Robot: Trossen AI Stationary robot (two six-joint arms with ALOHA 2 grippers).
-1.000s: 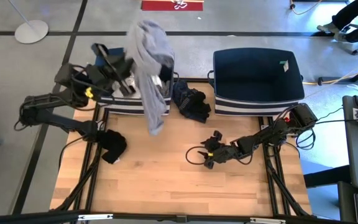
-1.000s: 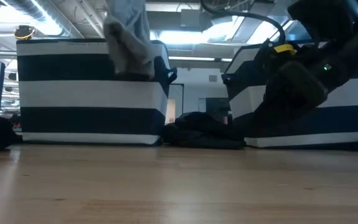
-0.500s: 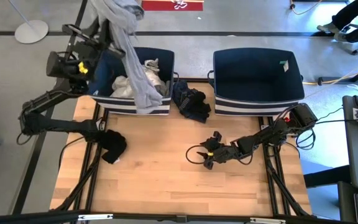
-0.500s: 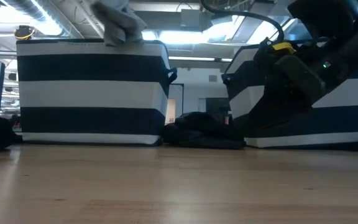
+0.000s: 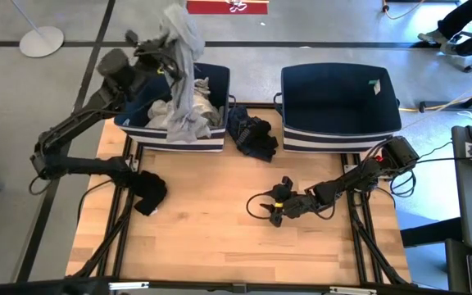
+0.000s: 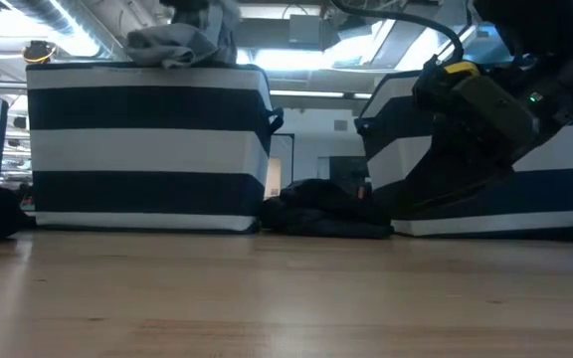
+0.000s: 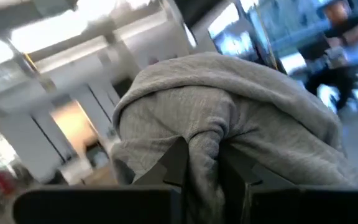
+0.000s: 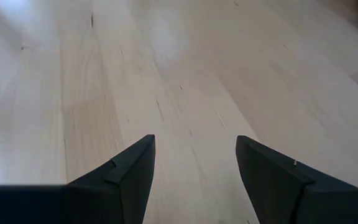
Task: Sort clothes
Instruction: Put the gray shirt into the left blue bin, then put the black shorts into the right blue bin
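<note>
A light grey garment (image 5: 184, 78) hangs from my left gripper (image 5: 167, 54), which is shut on it above the far side of the left striped bin (image 5: 134, 124). Its lower part hangs in the air above the bin's near rim, and it shows above the rim in the low view (image 6: 172, 42). A dark pile of clothes (image 5: 251, 135) lies on the table between the two bins. A black garment (image 5: 148, 190) rests at the table's left edge. My right gripper (image 5: 275, 211) is open, low over bare wood at mid-table (image 8: 194, 158). My left gripper pinches a bunched fold of the grey garment (image 7: 202, 146) between its two fingers, near the garment's top. The fingers reach roughly level from the table's left side. The cloth bulges over the fingers and hangs slack below them, its lower end (image 5: 188, 123) hanging above the bin's near rim.
The right striped bin (image 5: 340, 102) stands at the far right, its inside dark. The right arm (image 6: 476, 119) fills the low view's right in front of that bin. Bare wood lies across the table's near half (image 5: 220, 246). A person shows beyond the table (image 5: 469, 29).
My left gripper has swung toward the far edge, then right and slightly down over the left bin, turning as it went. The grey garment's lower end, which hung over the bin's near wall, has been drawn up and now hangs above the bin's near rim.
</note>
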